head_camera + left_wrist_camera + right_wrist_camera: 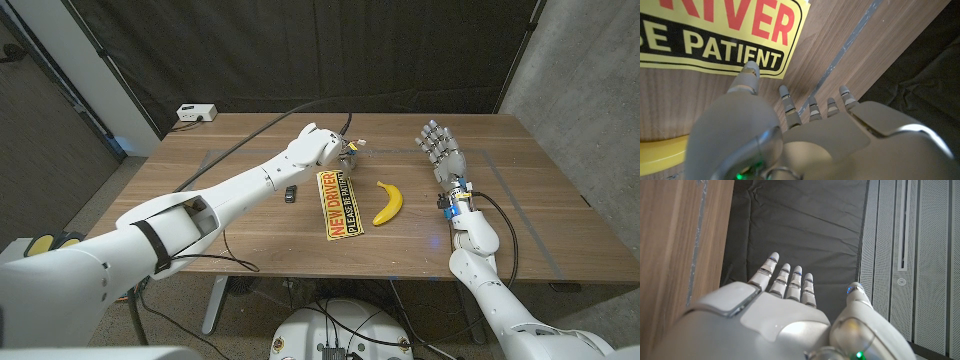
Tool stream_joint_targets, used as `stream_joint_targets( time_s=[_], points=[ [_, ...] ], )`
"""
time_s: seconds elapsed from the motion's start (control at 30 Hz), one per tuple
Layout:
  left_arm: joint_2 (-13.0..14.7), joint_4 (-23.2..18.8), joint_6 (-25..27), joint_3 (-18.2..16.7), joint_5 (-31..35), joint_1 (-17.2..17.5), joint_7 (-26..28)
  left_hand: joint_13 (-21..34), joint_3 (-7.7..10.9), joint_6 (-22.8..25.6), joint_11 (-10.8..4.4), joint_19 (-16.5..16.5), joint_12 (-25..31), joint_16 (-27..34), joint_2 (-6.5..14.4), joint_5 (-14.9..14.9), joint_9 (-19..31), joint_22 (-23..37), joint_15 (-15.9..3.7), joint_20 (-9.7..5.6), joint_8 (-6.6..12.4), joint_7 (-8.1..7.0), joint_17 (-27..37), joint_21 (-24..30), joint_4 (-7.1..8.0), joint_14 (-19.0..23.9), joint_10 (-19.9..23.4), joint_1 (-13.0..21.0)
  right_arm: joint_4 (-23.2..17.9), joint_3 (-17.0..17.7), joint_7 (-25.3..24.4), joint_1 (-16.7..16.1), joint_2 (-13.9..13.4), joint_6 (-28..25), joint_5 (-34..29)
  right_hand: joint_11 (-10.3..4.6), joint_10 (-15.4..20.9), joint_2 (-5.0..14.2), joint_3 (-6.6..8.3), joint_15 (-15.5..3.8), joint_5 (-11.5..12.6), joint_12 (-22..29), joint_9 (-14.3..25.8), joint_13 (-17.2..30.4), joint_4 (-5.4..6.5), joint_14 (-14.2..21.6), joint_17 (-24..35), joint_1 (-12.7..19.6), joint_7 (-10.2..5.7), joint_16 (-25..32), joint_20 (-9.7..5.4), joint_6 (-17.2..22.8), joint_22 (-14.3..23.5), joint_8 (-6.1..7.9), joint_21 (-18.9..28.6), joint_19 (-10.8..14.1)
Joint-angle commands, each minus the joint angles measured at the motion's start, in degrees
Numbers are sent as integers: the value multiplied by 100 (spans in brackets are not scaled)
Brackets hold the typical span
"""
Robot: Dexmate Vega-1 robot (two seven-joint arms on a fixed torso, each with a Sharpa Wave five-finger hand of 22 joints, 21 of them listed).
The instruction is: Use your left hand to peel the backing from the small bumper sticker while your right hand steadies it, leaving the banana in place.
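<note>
On the worktop (250, 215) your bumper sticker (339, 203) lies flat mid-table, banana (388, 203) just beside it, left hand (345, 155) at its far end, fingers spread, holding nothing, right hand (437, 143) well apart, open-fingered too.

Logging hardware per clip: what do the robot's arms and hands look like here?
Both arms are glossy white rounded shells; the left arm has a black band near its elbow. The left hand and right hand are silver-grey, with segmented fingers and pale fingertips. The right wrist carries a blue part and a black cable. Green lights glow at both hand bases.
</note>
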Motion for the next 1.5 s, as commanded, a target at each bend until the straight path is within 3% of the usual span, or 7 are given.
stream_joint_targets(
  time_s=[0.03,0.17,0.33,0.67,1.0,1.23,1.5],
  points=[
    [11,49,-7,47,56,-1,-55,19,-9,17,-17,-447,35,-5,0,27,26,20,-24,33,28,-10,5,66,-8,-69,43,93,-27,-74,-162,-12,-37,71,-66,7,54,-9,12,25,34,14,26,10,2,49,10,-51,-5,21,-6,51,13,18,24,45],
    [59,-17,-17,37,80,54,63,15,-11,237,-64,-386,93,17,33,30,37,19,-55,31,147,27,-3,97,-20,36,169,171,-86,-116,-265,-36,-66,69,-110,4,51,-10,13,27,35,12,26,10,1,52,10,-50,-4,20,-9,51,13,17,23,45],
    [190,-234,102,59,325,211,372,-6,-59,972,-225,-43,273,80,81,7,199,16,-165,24,644,59,-31,264,-43,430,579,400,-83,-168,-321,-34,-77,81,-113,4,49,-11,13,30,35,8,26,10,1,55,10,-53,-24,18,-5,66,13,20,24,48],
    [369,-515,375,65,909,535,942,-37,-90,1144,-343,174,403,143,72,-8,370,4,-302,14,911,117,-64,366,-70,830,912,624,-42,-234,-368,-8,-87,106,-97,13,52,-14,19,29,37,5,26,11,-11,59,6,-39,-36,14,-1,82,13,22,23,49],
    [500,-660,571,-64,1281,953,1665,-157,-178,2071,-831,847,670,210,89,-30,891,-38,-706,8,1863,109,-70,689,-70,1566,1726,1066,-111,-272,-526,-70,-104,171,-175,5,59,-17,22,35,38,4,26,11,-21,68,4,-26,-42,12,-2,88,13,20,22,52],
    [555,-771,718,-187,1436,1193,2017,-175,-171,2098,-894,926,708,218,116,-36,948,-47,-793,-2,1985,146,-56,738,-63,1711,1854,1156,-234,-328,-633,-139,-146,156,-159,17,69,-13,28,43,39,5,26,12,-29,73,3,-13,-50,11,-1,89,12,17,22,55],
    [576,-974,823,-397,1390,1439,2506,-191,-172,1816,-821,887,646,135,140,-53,935,-54,-694,24,1966,6,-27,756,-23,1686,1730,1193,-184,-363,-618,-94,-128,120,-68,33,76,-6,27,34,38,4,27,12,-26,66,7,-14,-51,8,-5,93,13,15,18,48]
  ],
)
